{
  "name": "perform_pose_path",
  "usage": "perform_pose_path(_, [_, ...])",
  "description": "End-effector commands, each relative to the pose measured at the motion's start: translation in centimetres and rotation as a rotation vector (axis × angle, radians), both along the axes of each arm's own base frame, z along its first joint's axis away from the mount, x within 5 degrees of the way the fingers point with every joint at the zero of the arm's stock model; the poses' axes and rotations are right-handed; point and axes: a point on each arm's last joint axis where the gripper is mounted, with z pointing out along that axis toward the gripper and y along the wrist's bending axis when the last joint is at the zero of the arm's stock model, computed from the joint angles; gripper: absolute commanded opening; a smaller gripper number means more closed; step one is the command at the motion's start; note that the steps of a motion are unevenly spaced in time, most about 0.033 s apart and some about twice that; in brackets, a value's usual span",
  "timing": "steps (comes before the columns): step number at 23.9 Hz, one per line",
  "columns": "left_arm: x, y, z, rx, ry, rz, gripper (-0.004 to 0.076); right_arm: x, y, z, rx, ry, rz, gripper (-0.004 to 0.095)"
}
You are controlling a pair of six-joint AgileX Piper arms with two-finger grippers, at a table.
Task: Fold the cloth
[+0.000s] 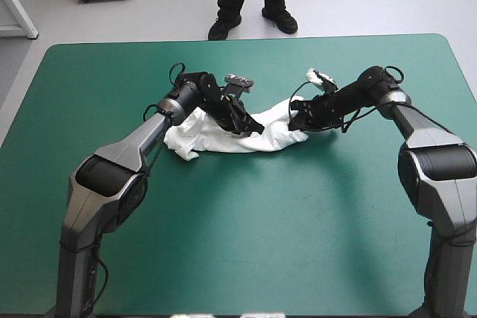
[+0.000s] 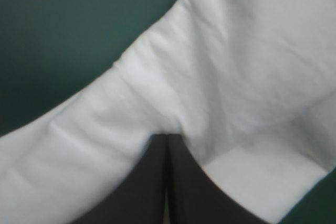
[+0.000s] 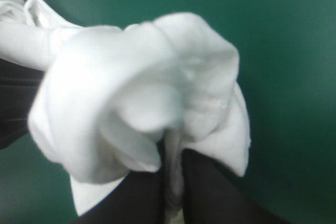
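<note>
T-shirt [image 1: 212, 138]: white, crumpled into a long low heap; lies on the far half of the table, about midway between its left and right edges, between the two grippers.
Table cover [image 1: 238, 243]: teal-green, bare across the whole near half.
Left gripper [image 1: 250, 126]: down on the middle of the heap, reaching in from the left end of the cloth.
Left fingers [image 2: 142, 182]: black, pressed together into one pointed arch with only a hairline gap, tips buried under a fold of white cloth; holding nothing.
Right gripper [image 1: 297, 118]: at the right end of the heap, pointing toward the left gripper, near it but apart.
Right fingers [image 3: 210, 192]: black, all but closed, a strip of white cloth caught between them; bunched folds billow over and ahead of the tips.
</note>
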Motion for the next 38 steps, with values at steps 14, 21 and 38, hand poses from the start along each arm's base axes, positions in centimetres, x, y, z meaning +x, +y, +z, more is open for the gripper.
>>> perform_pose_path(14, [-0.8, -0.1, 2.2, -0.001, -0.013, -0.007, -0.0010, -2.2, -1.8, 13.6, 0.040, -0.260, 0.009, -0.0009])
perform_pose_path(21, [0.3, 1.7, 5.4, 0.005, -0.080, 0.045, -0.0010, -2.2, -1.8, 13.7, 0.039, -0.266, 0.004, -0.0009])
perform_pose_path(38, [-6.6, 11.8, 25.9, -0.050, -0.512, 0.180, -0.0010, -2.3, 0.3, 15.0, 0.101, -0.314, 0.014, -0.0007])
